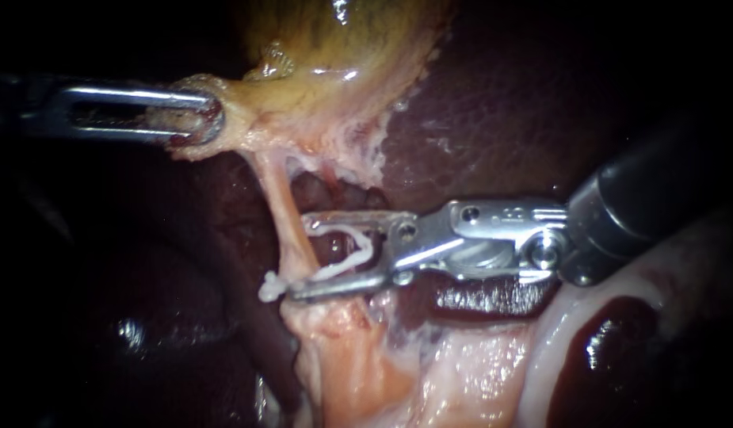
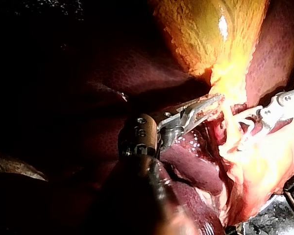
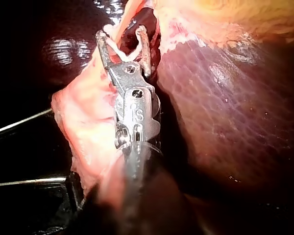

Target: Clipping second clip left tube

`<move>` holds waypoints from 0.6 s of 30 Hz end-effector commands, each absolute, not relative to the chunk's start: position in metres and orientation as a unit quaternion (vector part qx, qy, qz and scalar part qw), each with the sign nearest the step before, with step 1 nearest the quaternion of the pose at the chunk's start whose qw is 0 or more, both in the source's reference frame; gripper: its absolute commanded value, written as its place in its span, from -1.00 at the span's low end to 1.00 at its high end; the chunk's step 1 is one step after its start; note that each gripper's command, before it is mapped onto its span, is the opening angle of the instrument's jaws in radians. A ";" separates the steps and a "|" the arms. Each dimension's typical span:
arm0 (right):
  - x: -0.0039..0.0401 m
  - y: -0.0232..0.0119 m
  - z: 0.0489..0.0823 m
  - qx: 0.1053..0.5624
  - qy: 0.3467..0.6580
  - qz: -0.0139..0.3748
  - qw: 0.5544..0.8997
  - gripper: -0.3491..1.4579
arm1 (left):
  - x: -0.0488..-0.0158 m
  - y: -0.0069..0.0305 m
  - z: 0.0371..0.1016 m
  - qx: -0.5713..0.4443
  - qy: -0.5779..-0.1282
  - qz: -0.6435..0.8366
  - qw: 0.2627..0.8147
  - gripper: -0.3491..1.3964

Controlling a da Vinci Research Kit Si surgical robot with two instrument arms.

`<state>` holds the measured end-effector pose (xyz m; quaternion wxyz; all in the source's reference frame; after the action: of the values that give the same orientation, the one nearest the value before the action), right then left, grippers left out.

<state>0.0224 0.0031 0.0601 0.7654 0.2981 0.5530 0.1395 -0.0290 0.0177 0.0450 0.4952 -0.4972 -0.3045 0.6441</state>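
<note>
Endoscope view: the left instrument comes in from the left. Its slotted jaws are clenched on pale tissue at the narrow lower end of the gallbladder. The left tube, a pale orange strand, runs down from that tissue over the dark liver. The right instrument reaches in from the right. Its jaws stand apart with a white clip seated between them and touching both. The left tube crosses at the jaw tips, in the mouth of the clip, and is not pinched. A small white nub sits against the tube just beside the lower jaw's tip; what it is cannot be told.

Left wrist view: the left instrument has its jaws closed on pale tissue directly under the yellow gallbladder. Ahead of it, the right instrument's open jaws carry the white clip beside the strand.

Right wrist view: the right instrument holds its two jaws spread, with the white clip curved between them. The pale tube passes through at the tips. The liver lies on one side of the instrument and a pale tissue flap on the other.
</note>
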 end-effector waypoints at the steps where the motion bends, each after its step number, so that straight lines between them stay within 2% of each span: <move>1: 0.0231 0.0030 0.0599 0.299 0.559 0.139 0.760 -0.06 | -0.0291 0.0176 0.0451 -0.497 -0.305 0.644 0.495 -1.00; 6: 0.0256 0.0022 0.0588 0.313 0.587 0.124 0.736 -0.06 | -0.0293 0.0176 0.0452 -0.497 -0.305 0.644 0.495 -1.00; 18: 0.0254 -0.0002 0.0548 0.341 0.612 0.095 0.707 -0.07 | -0.0291 0.0176 0.0451 -0.497 -0.306 0.644 0.494 -1.00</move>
<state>0.0255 -0.0002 0.0546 0.7063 0.3416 0.6128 0.0947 -0.0291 0.0175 0.0452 0.4944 -0.4969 -0.3055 0.6444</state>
